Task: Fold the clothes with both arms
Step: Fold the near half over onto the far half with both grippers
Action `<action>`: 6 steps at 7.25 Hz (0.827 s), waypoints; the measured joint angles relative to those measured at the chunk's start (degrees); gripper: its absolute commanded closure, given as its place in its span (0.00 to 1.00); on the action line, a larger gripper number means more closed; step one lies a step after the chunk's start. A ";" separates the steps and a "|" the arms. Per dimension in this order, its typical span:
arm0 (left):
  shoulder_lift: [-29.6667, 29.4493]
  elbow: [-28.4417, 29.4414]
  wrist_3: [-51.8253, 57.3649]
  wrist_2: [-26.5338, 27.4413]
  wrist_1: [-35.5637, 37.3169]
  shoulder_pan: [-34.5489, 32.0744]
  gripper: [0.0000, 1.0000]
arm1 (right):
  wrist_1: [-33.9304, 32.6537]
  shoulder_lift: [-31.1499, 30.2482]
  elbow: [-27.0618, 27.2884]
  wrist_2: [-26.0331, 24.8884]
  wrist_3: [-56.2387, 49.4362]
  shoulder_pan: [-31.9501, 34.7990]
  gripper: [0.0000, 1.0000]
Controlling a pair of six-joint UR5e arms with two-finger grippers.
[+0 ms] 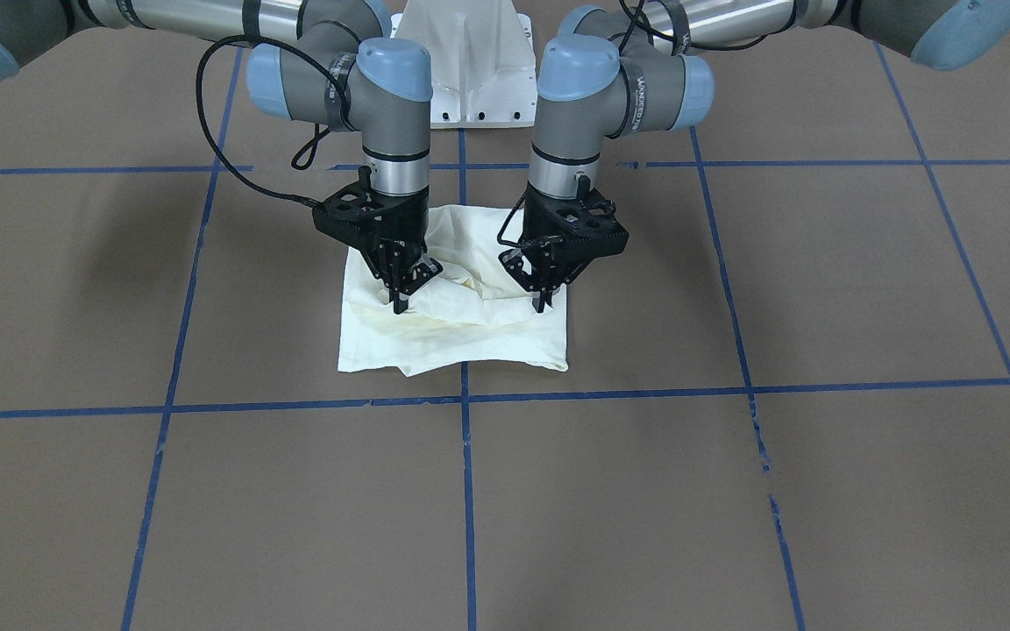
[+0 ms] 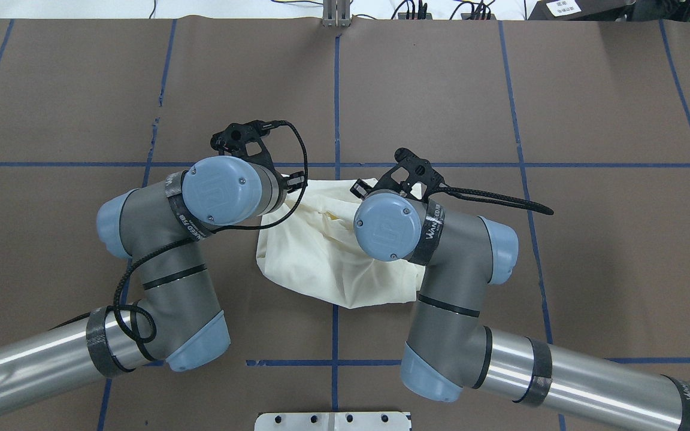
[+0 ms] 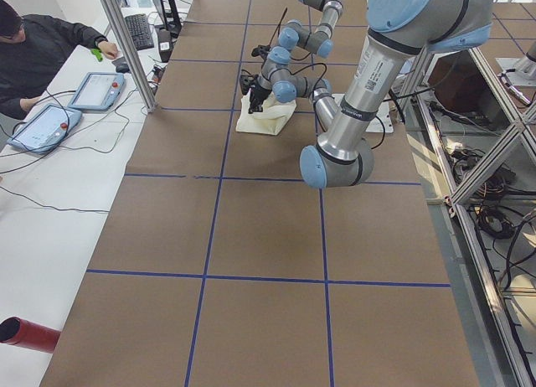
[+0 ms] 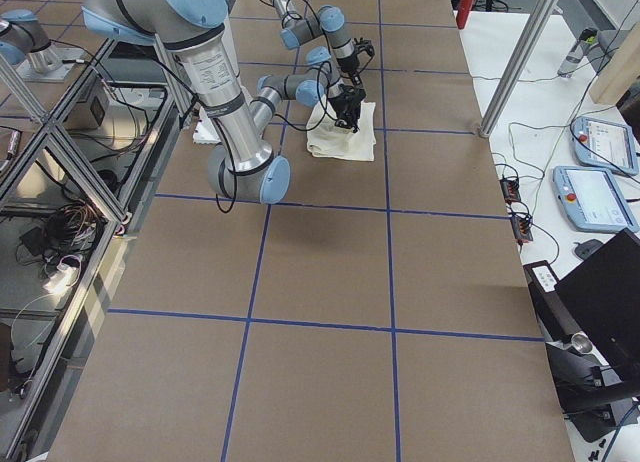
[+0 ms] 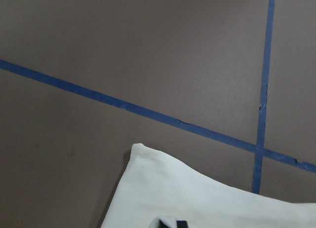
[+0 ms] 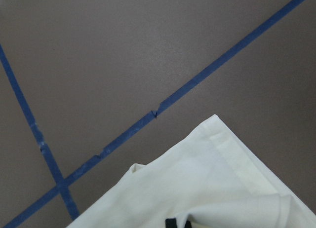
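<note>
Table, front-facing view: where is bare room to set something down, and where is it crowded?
Bare: the table squares on the operators' side of the T-shirt, and beside it on either flank. Crowded: the middle, where the left gripper and right gripper pinch the T-shirt.

Front view looks steeply down from operators' side; overhead looks down from opposite side. Side views, distant, look along table (image 3: 251, 236) from either end. Wrist cameras close; both catch shirt (image 5: 197, 198) edge.
</note>
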 measured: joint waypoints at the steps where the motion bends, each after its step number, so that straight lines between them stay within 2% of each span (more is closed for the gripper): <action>1: -0.05 0.61 0.47 0.00 -0.39 -0.35 1.00 | 0.71 0.02 -0.83 0.14 -0.31 0.23 1.00; 2: -0.07 1.11 0.64 0.00 -0.90 -0.49 0.84 | 1.08 0.05 -1.42 0.32 -0.88 0.50 0.01; 3: -0.09 1.55 0.72 -0.02 -1.58 -0.52 0.01 | 1.18 0.04 -1.76 0.70 -2.22 0.93 0.00; 6: 0.49 1.30 7.82 -1.37 -4.40 -1.15 0.00 | 1.39 0.89 -2.20 3.56 -12.80 2.94 0.00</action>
